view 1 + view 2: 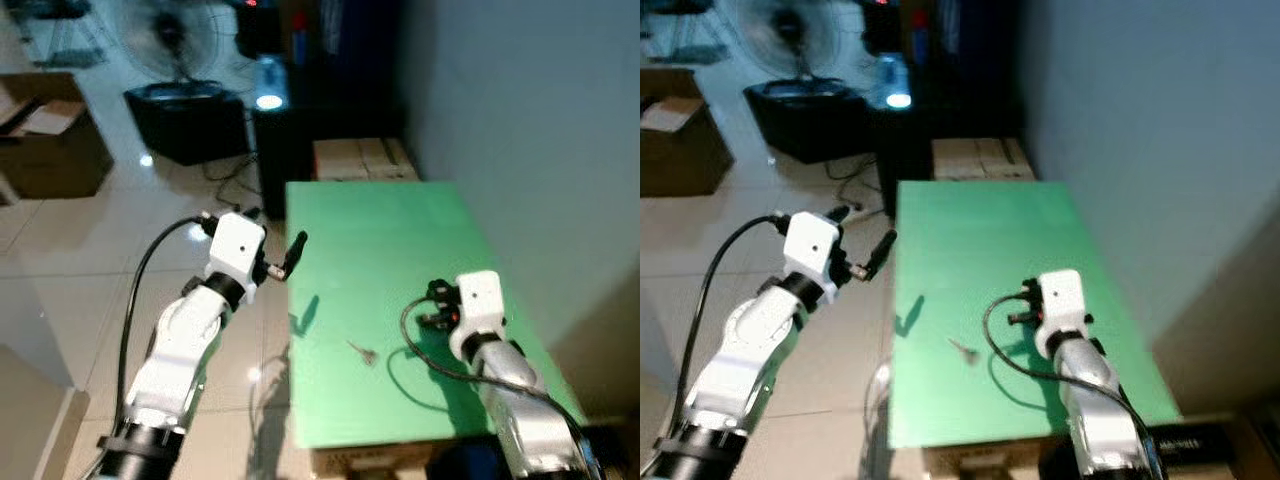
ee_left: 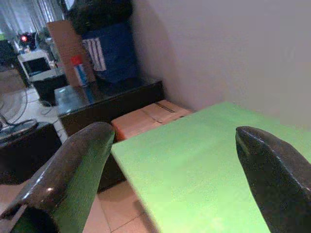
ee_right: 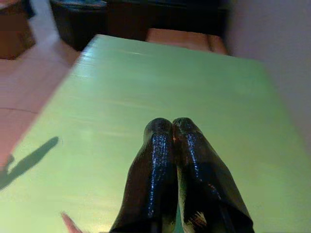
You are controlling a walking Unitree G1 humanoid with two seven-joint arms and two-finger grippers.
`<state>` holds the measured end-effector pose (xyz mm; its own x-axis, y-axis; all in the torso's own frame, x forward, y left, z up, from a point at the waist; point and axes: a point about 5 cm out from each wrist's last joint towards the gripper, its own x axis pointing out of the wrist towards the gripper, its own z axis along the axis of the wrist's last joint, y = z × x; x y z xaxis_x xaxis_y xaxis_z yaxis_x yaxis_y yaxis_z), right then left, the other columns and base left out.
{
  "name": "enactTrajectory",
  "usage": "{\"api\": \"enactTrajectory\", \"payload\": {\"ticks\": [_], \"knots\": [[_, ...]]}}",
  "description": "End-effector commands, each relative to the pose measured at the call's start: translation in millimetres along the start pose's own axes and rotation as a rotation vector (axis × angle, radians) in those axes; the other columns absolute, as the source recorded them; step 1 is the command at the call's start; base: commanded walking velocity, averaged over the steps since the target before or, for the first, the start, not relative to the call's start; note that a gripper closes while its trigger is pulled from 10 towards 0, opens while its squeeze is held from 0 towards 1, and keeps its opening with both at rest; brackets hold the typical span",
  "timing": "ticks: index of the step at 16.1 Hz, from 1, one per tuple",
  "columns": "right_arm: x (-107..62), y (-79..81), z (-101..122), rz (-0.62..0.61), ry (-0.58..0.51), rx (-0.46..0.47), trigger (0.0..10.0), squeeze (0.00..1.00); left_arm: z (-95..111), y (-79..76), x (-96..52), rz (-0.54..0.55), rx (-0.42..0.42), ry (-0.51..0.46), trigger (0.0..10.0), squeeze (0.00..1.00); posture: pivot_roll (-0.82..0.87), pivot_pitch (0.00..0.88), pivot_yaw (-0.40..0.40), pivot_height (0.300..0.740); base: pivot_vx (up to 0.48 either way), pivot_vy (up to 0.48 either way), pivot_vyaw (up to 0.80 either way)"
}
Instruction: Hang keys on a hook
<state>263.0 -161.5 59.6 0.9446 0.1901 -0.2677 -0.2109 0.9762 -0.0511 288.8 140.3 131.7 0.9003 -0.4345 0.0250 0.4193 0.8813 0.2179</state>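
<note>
A small set of keys (image 1: 362, 351) lies flat on the green table (image 1: 380, 230), toward its near left part. My right gripper (image 1: 437, 303) hovers over the table to the right of the keys. In the right wrist view its two black fingers (image 3: 160, 160) press together with nothing held, and a pinkish tip, perhaps the keys (image 3: 70, 224), peeks in at the frame's edge. My left gripper (image 1: 293, 252) is raised at the table's left edge, beyond the keys. The left wrist view shows its fingers (image 2: 73, 165) spread wide over the table corner.
The grey wall (image 1: 540, 150) runs along the table's right side. A cardboard box (image 1: 362, 158) sits just beyond the table, next to a dark cabinet (image 1: 290, 140). A fan (image 1: 175, 40) and another cardboard box (image 1: 50, 145) stand on the tiled floor to the left.
</note>
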Motion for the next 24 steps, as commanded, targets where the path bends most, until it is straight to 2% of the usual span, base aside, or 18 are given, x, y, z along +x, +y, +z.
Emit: {"api": "enactTrajectory", "payload": {"ticks": [1,4,7,9,11,13,14,15,19,21,22,24], "knots": [[-0.2,4.5,-3,0.017,0.022,-0.016,10.0,0.0,-4,-2.3,-3.4,-0.03,0.001,0.025,10.0,0.0,-0.07,0.0,0.006,0.74,0.0,0.0,0.0],[-2.8,1.8,-13,0.005,0.096,-0.017,10.0,0.0,-8,-8.6,-12.5,-0.17,0.015,0.061,10.0,0.0,-0.06,0.008,0.005,0.74,0.0,0.0,0.0],[-2.4,5.7,-18,0.021,0.13,-0.03,10.0,0.0,-4,-10.2,-17.4,-0.245,-0.029,0.052,10.0,0.0,-0.05,0.034,0.01,0.74,0.0,0.0,0.0],[0.6,5.3,-32,0.024,0.224,-0.089,10.0,0.0,-2,-14.8,-23.9,-0.325,-0.046,0.063,10.0,0.0,-0.04,0.053,0.013,0.74,0.0,0.0,0.0],[1.6,2.5,-44,0.015,0.292,-0.118,10.0,0.0,-2,-16.2,-26.2,-0.333,-0.046,0.068,10.0,0.0,-0.04,0.066,0.015,0.74,0.0,0.0,0.0],[4.3,1.3,-48,0.023,0.311,-0.133,10.0,0.0,-1,-16.7,-27.3,-0.341,-0.05,0.071,10.0,0.0,-0.04,0.068,0.015,0.74,0.0,0.0,0.0],[9.8,-4.2,-51,0.021,0.337,-0.183,10.0,0.0,0,-16.9,-28.4,-0.351,-0.054,0.077,10.0,0.0,-0.04,0.079,0.013,0.74,0.0,0.0,0.0],[12.7,-6.9,-53,0.017,0.354,-0.191,10.0,0.0,-1,-16.8,-29.4,-0.355,-0.055,0.082,10.0,0.0,-0.03,0.082,0.013,0.74,0.0,0.0,0.0],[19.7,-2.9,-62,0.044,0.397,-0.245,10.0,0.0,-1,-15.2,-31.9,-0.359,-0.049,0.092,10.0,0.0,-0.03,0.083,0.018,0.74,0.0,0.0,0.0],[24.4,4.0,-62,0.066,0.398,-0.222,10.0,0.22,0,-13.4,-30.9,-0.355,-0.037,0.092,10.0,0.0,-0.03,0.079,0.021,0.74,0.0,0.0,0.0],[27.0,6.8,-61,0.068,0.388,-0.219,10.0,1.0,1,-14.2,-29.6,-0.357,-0.036,0.09,10.0,0.0,-0.03,0.085,0.022,0.74,0.0,0.0,0.0],[30.8,9.3,-60,0.064,0.366,-0.208,10.0,1.0,2,-14.4,-28.2,-0.352,-0.026,0.084,10.0,0.0,-0.02,0.086,0.026,0.74,0.0,0.0,0.0]]}}
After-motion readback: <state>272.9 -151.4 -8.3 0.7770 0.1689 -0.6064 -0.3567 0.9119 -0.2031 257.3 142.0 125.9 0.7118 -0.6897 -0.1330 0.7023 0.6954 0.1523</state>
